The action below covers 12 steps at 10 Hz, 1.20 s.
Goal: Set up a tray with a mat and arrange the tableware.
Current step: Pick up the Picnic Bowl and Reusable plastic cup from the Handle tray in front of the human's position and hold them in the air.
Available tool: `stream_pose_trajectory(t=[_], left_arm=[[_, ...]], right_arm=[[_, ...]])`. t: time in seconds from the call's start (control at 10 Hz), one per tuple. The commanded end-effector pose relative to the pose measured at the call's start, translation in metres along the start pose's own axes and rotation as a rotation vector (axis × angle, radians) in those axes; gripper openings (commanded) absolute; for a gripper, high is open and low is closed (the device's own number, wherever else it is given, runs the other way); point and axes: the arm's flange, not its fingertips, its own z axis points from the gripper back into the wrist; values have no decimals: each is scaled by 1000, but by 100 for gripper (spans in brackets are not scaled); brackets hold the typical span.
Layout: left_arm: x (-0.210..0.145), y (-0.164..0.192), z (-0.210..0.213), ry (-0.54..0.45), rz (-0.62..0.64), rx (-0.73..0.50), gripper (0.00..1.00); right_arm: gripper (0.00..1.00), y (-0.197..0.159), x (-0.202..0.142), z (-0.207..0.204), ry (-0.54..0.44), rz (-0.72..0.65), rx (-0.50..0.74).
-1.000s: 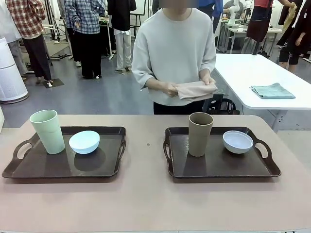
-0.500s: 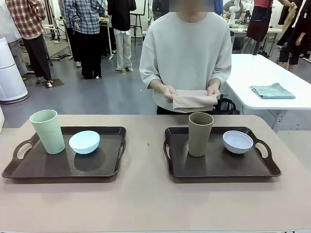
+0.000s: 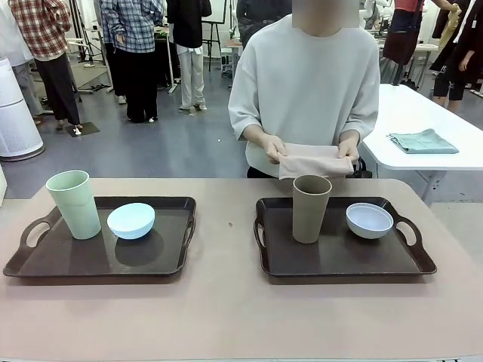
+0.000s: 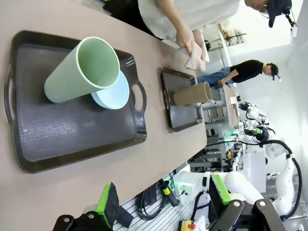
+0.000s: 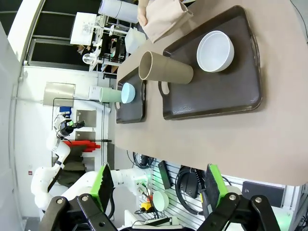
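While high above the table [image 3: 226, 317], left fingers [image 4: 109, 203] and right fingers [image 5: 103, 185] wide apart; person's hands [image 3: 273, 145] on folded mat [image 3: 313, 160].

Two trays sit apart on the counter [image 3: 226, 317], the left tray [image 3: 90, 273] on the counter's left half and the right tray [image 3: 339, 262] on its right half. On the left tray the left tumbler [image 3: 74, 204] stands upright near the left end with the left bowl [image 3: 130, 220] just beside it on its right; on the right tray the right tumbler [image 3: 311, 209] stands upright left of the middle and the right bowl [image 3: 369, 220] sits to its right, apart. Beyond the counter's far edge, behind the right tray, a person [image 3: 306, 83] holds a folded mat [image 3: 313, 160].
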Motion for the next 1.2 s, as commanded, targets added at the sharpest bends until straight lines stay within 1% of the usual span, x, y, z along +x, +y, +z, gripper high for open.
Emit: stream_pose_trajectory(t=[0.0, 1.1], left_arm=[[0, -1, 1, -5, 4, -17, 100], [0, -1, 1, -5, 4, -17, 100]], right_arm=[[100, -1, 2, 0, -6, 18, 26], [100, -1, 2, 0, -6, 18, 26]])
